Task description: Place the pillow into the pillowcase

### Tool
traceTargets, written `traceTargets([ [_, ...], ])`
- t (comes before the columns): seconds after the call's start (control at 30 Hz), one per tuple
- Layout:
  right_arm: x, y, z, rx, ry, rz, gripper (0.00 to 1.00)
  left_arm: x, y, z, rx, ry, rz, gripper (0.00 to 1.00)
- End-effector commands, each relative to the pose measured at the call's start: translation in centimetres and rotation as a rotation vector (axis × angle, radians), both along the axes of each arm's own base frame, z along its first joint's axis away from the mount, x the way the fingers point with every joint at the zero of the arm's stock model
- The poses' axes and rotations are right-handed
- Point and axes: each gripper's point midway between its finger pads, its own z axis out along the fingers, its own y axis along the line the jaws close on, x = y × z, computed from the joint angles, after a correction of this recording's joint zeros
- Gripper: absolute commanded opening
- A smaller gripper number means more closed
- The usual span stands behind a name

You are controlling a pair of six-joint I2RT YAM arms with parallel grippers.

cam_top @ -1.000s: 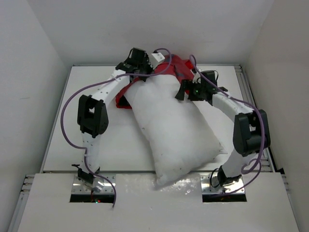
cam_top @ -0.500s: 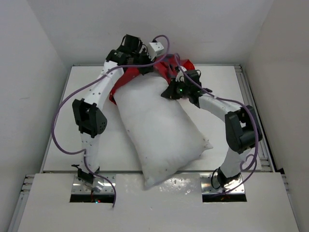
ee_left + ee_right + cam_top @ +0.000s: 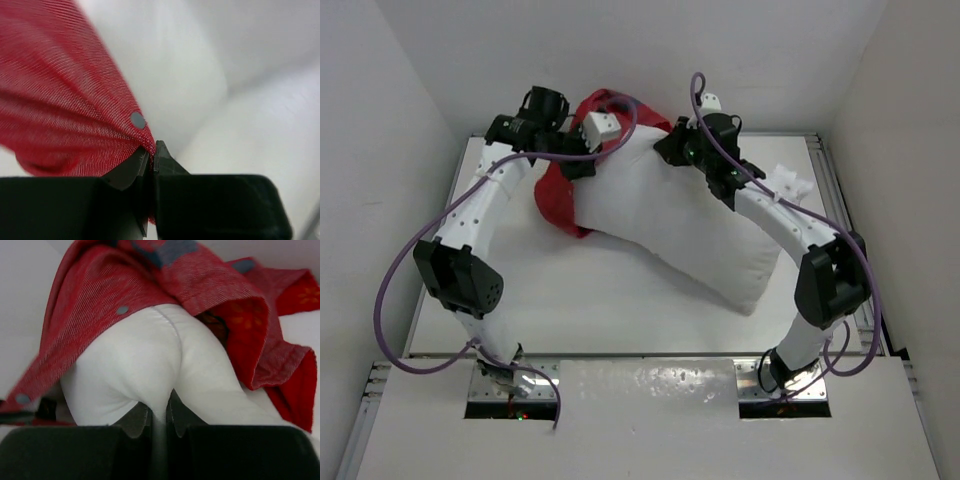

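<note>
Pinching an edge of the red pillowcase (image 3: 65, 100) tight in the left gripper (image 3: 151, 150). Clamping a fold of the pillow (image 3: 145, 355) in the right gripper (image 3: 159, 407), right at the pillowcase mouth, far side of the table (image 3: 570, 300).

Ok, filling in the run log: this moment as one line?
left gripper: shut on bright red fabric pillowcase | right gripper: shut on plump white pillow | pillow: mostly outside pillowcase
</note>
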Motion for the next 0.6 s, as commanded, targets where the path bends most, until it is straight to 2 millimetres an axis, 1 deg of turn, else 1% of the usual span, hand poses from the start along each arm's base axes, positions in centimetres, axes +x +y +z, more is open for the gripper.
traceTargets([
  [0.0,0.4,-1.1,11.1,0.113,-0.307,-0.087,0.0,-6.7,-0.6,-4.4,0.006,0.243,-0.118,0.0],
  [0.03,0.1,-0.6,9.8,0.094,-0.276,-0.066,0.0,-7.3,-0.9,-5.0,0.001,0.265,-0.134,0.0],
  [0.07,-0.2,0.0,8.8,0.084,-0.252,-0.047,0.0,-8.3,-1.6,-6.1,-0.026,0.317,-0.149,0.0],
  [0.1,-0.7,0.7,6.5,0.073,-0.196,-0.026,0.0,-8.4,-2.0,-6.4,-0.044,0.329,-0.151,0.0],
  [0.13,-1.4,1.5,5.2,0.082,-0.158,0.014,0.0,-7.8,-2.5,-6.6,-0.072,0.316,-0.135,0.0],
  [0.17,-2.4,2.9,3.6,0.109,-0.104,0.054,0.0,-7.9,-2.4,-8.0,-0.072,0.349,-0.111,0.0],
  [0.2,-3.5,3.7,0.6,0.098,-0.038,0.086,0.0,-6.8,-2.6,-8.4,-0.077,0.324,-0.087,0.0],
  [0.27,-5.6,5.3,-2.3,0.101,0.045,0.138,0.0,-6.0,-2.1,-9.2,-0.07,0.341,-0.01,0.0],
  [0.3,-6.7,5.4,-4.5,0.089,0.097,0.151,0.0,-5.5,-1.9,-9.3,-0.074,0.333,0.006,0.0],
  [0.33,-7.4,5.6,-5.2,0.096,0.121,0.159,0.0,-5.1,-1.4,-9.4,-0.079,0.332,0.029,0.0],
  [0.37,-8.5,5.9,-6.4,0.091,0.151,0.191,0.0,-5.1,-1.0,-9.6,-0.082,0.339,0.045,0.0],
  [0.4,-9.3,6.2,-7.0,0.088,0.165,0.212,0.0,-4.7,-0.8,-9.4,-0.09,0.324,0.057,0.0],
  [0.43,-9.9,6.4,-7.0,0.083,0.163,0.234,0.0,-4.3,-0.1,-9.3,-0.105,0.328,0.088,0.0],
  [0.47,-11.2,7.3,-7.6,0.073,0.175,0.28,0.0,-4.2,0.1,-9.3,-0.115,0.326,0.097,0.0],
  [0.53,-12.3,8.2,-8.1,0.046,0.171,0.328,0.0,-3.1,0.5,-8.0,-0.166,0.286,0.13,0.0],
  [0.57,-13.2,9.3,-7.8,0.053,0.167,0.375,0.0,-2.8,0.3,-7.3,-0.195,0.271,0.129,0.0],
])
